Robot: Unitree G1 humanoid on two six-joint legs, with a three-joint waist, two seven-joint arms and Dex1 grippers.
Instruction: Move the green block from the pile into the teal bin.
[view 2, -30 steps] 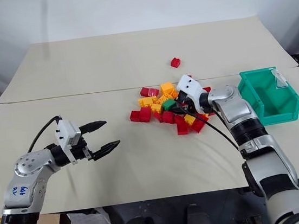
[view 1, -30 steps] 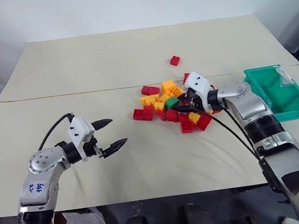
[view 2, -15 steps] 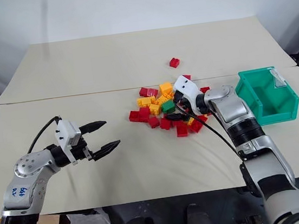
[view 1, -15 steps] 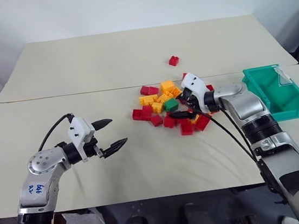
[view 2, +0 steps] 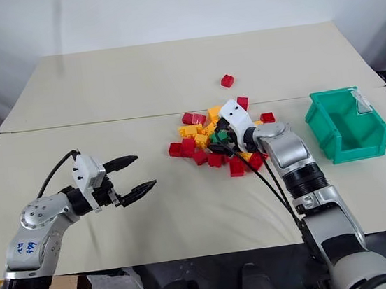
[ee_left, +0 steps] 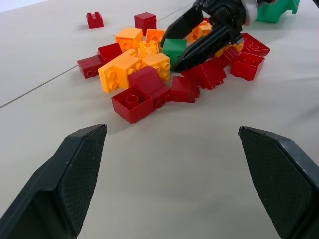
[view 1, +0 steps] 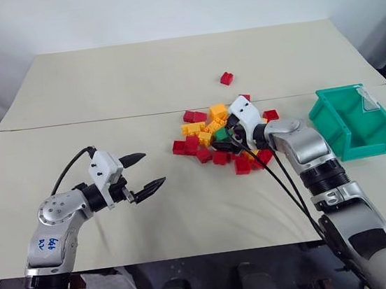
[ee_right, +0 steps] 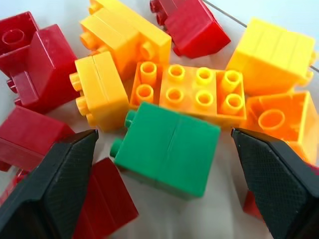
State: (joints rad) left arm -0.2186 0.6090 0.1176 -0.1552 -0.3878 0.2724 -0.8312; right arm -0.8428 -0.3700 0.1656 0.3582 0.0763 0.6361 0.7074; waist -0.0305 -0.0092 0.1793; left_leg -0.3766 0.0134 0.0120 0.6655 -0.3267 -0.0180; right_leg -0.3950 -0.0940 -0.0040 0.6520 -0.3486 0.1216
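Over on the left, the left claw (view 1: 146, 172) is hanging above bare table (view 1: 187, 209) with its two black fingers spread apart and nothing between them, well off at about nine o'clock from the pile (view 1: 222, 138).

In the pile's middle the green block (ee_right: 167, 149) is lying on its side, studs pointing sideways, an orange studded brick (ee_right: 188, 93) touching it behind and red bricks (ee_right: 30, 69) crowding its lower edge. It is looking like a hard, light plastic piece — stiff, not fragile, smooth enough to slip if pinched on a corner. I would judge the flat opposite faces the place to take it, square on, clear of the studs. It is a plain, glossy green with a faint seam down the middle.

The right claw (ee_right: 159, 194) is reaching in with its fingers wide apart on either side of the green block, just starting to close on it.

Further right, at about three o'clock from the pile, the teal bin (view 1: 335, 127) is sitting open-topped — well apart.
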